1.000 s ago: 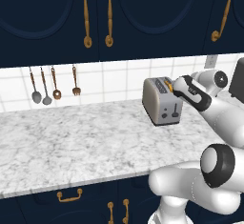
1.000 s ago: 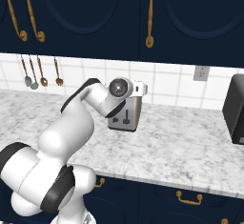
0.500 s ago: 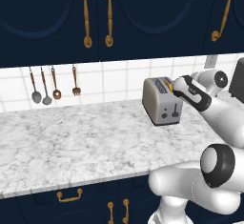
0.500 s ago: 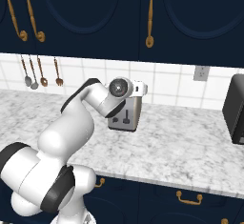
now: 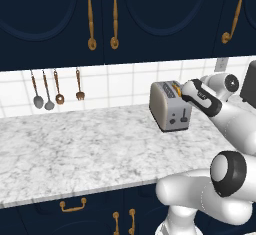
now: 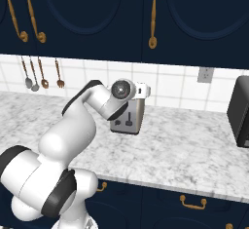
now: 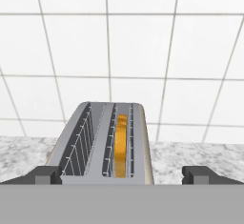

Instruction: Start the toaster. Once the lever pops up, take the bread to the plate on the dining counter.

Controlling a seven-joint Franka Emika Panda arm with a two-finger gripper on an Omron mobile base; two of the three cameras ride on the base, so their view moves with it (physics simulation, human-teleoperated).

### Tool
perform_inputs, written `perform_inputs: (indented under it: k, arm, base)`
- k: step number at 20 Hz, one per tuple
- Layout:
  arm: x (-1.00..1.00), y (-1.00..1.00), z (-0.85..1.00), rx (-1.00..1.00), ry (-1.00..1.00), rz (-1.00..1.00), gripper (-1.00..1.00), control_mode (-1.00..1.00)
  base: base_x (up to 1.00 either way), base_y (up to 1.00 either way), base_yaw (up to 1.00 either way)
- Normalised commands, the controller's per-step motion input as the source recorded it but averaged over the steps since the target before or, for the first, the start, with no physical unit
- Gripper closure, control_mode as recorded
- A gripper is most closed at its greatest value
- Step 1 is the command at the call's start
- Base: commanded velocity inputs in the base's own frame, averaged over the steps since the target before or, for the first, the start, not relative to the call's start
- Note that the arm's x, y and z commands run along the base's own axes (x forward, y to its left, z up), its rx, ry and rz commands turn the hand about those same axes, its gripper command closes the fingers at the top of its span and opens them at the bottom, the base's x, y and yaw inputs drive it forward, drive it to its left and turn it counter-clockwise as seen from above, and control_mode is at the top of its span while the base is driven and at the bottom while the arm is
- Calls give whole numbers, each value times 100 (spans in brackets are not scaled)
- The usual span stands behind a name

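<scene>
Four small kitchen tools [image 5: 55,90] are hung on the white tiled wall, well to the left of the toaster [image 5: 170,106]. A black box [image 6: 240,111] is seen far off at the right end of the marble worktop [image 5: 85,149]. Nothing is placed between the hand and the toaster. The jaws [image 7: 122,174] are held wide open and empty (just above the toaster's near end). The bread [image 7: 121,144] is seen standing in the right slot.

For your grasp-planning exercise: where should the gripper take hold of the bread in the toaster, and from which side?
Grip the bread by its exposed top edge, coming straight down from above: it stands on edge in one slot of the toaster, so probably only that edge is reachable.
</scene>
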Motion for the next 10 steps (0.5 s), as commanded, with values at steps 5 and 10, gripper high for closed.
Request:
perform_inputs:
  k: [5,10]
  arm:
    - [0,0,0,0,0,0,-100,-100]
    - [0,0,0,0,0,0,-100,-100]
  base:
    - [0,0,0]
    - [0,0,0]
